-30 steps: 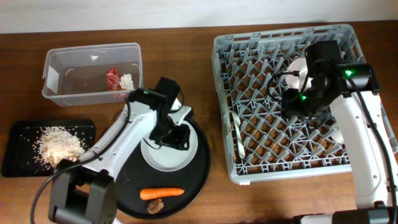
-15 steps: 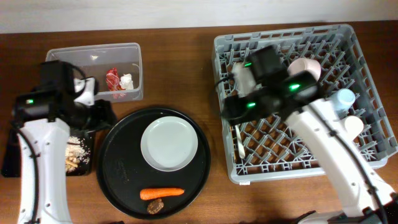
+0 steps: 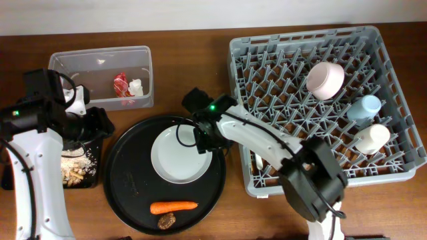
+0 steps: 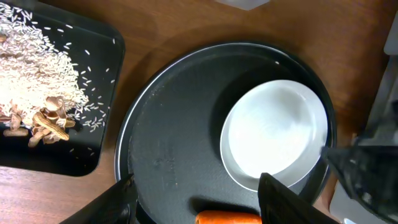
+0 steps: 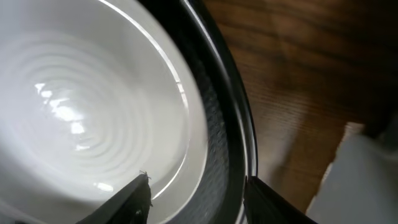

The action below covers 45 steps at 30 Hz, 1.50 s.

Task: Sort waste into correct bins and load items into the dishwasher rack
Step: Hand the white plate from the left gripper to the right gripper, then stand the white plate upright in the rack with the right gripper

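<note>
The pale plate [image 3: 180,157] lies on the round black tray [image 3: 133,187], with the carrot [image 3: 173,207] and the brown lump [image 3: 167,221] near its front. My right gripper [image 3: 201,138] is open, its fingers [image 5: 196,193] astride the plate's [image 5: 81,106] right rim. My left gripper [image 3: 100,125] is open and empty [image 4: 196,199] above the round tray's left edge, near the flat black tray. The clear tub [image 3: 67,67] holds the red wrapper [image 3: 121,85] and white scrap [image 3: 136,87]. The flat black tray [image 3: 93,175] holds rice scraps [image 4: 37,68]. The chopstick is out of view.
The grey rack [image 3: 267,60] at the right holds the cream-pink bowl [image 3: 325,79], the light blue cup [image 3: 364,107], the small white cup [image 3: 371,137] and the white fork [image 3: 259,160]. The right arm reaches leftward from the rack across bare wood.
My right arm has swung from over the rack to the plate's right rim. My left arm left the plate a second ago and now hangs by the flat black tray.
</note>
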Each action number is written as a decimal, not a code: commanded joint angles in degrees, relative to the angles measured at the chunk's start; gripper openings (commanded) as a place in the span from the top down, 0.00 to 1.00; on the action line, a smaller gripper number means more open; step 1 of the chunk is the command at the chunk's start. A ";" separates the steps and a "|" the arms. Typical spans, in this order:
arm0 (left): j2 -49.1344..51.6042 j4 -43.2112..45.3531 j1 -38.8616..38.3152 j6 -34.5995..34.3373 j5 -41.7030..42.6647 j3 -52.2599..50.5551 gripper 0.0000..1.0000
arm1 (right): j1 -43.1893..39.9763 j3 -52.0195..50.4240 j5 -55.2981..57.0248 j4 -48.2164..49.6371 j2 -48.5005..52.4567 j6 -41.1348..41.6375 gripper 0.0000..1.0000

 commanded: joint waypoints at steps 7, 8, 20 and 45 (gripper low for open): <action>0.00 0.39 0.09 -0.74 0.83 0.26 0.38 | 0.33 -0.20 -3.45 2.08 6.88 2.38 0.73; 0.00 0.39 0.09 -0.74 0.83 0.26 0.38 | 0.33 -0.20 -3.43 2.14 6.95 2.36 0.90; 0.00 0.42 0.09 -0.74 0.83 0.26 0.38 | -5.42 12.76 7.30 -8.15 -3.54 -2.34 0.96; 0.00 0.17 0.11 -0.74 0.85 0.26 0.38 | -21.18 23.69 69.44 -18.40 -2.86 -2.03 0.96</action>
